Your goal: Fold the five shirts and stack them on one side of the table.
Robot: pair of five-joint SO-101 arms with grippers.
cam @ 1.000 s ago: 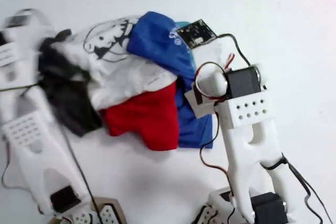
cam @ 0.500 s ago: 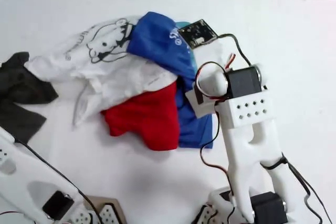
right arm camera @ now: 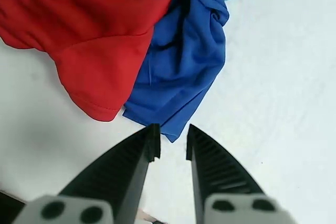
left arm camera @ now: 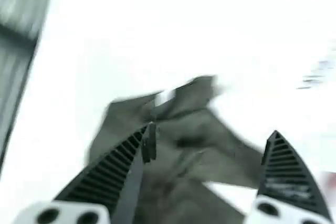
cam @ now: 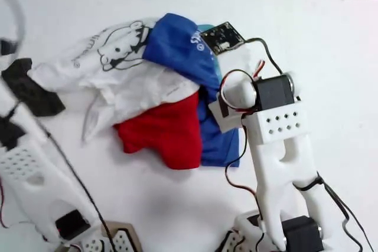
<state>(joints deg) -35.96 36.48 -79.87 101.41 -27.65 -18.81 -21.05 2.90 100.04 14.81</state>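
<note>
One dark shirt [cam: 38, 90], apart at left, is seemingly being picked; the spread left gripper [left arm camera: 211, 132] must be closed on it.

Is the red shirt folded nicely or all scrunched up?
Not folded. The red cloth shirt lies rumpled in the pile, its top edge tucked under the white printed shirt, with the blue shirt bunched up against it.
</note>
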